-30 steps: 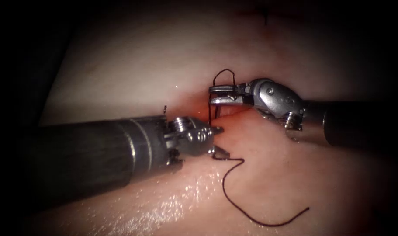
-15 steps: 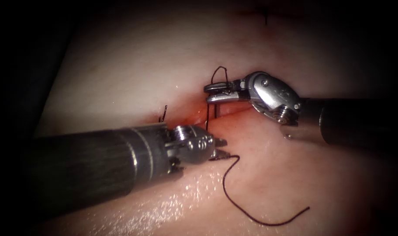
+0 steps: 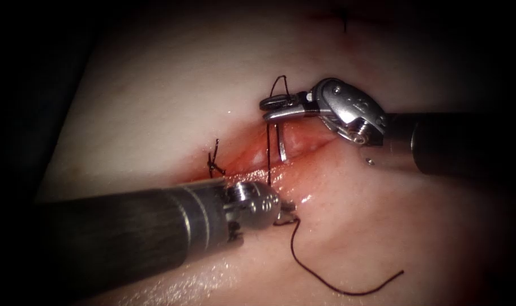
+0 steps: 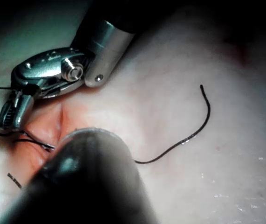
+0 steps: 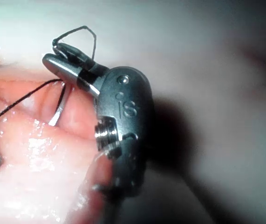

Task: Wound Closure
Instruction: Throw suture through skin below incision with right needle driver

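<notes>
you are working in a tight gap over the cut (image 3: 303, 148): the right tool (image 3: 273, 107) is holding the needle (image 3: 281, 148) near its rear end, its body hanging down into the wound, while the left tool (image 3: 289, 211) is sitting just below, its jaws closed on the thread (image 3: 325, 280). the thread is running taut between them and crossing the gap. a knotted stitch (image 3: 214, 161) is standing just left. the tissue (image 3: 173, 90) above and to the lower right is lying open.
</notes>
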### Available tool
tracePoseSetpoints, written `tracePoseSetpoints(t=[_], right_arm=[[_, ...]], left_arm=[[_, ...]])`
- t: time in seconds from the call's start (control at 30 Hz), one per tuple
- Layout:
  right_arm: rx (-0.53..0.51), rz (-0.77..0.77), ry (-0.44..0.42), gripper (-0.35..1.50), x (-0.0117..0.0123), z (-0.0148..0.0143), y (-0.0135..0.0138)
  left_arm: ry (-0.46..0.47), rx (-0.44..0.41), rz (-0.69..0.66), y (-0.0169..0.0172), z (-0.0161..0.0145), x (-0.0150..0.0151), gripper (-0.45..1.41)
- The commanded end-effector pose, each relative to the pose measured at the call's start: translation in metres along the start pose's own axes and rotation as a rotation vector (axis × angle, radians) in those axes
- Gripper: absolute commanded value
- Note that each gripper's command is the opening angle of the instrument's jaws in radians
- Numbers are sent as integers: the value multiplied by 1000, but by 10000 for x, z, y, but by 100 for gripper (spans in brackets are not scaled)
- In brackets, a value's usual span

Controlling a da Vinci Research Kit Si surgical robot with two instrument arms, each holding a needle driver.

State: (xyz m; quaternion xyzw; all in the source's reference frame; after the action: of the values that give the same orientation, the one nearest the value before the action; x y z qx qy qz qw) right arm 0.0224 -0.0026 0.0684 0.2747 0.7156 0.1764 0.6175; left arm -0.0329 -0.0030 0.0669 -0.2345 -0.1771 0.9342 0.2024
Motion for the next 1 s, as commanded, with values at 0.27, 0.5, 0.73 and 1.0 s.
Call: tracePoseSetpoints(t=[0.27, 0.5, 0.73, 1.0], right_arm=[[52, 206, -34, -35, -4, 15, 6], [67, 481, -59, -35, -7, 23, 9], [93, 602, -79, -35, -21, 28, 0], [79, 901, -75, -35, -29, 35, -7]], left_arm=[[-11, 0, -1, -2, 11, -3, -10], [-17, -5, -9, -3, 10, -10, -10], [-18, -12, -13, -3, 5, -17, -10], [-21, -13, -18, -4, 5, -17, -11]])
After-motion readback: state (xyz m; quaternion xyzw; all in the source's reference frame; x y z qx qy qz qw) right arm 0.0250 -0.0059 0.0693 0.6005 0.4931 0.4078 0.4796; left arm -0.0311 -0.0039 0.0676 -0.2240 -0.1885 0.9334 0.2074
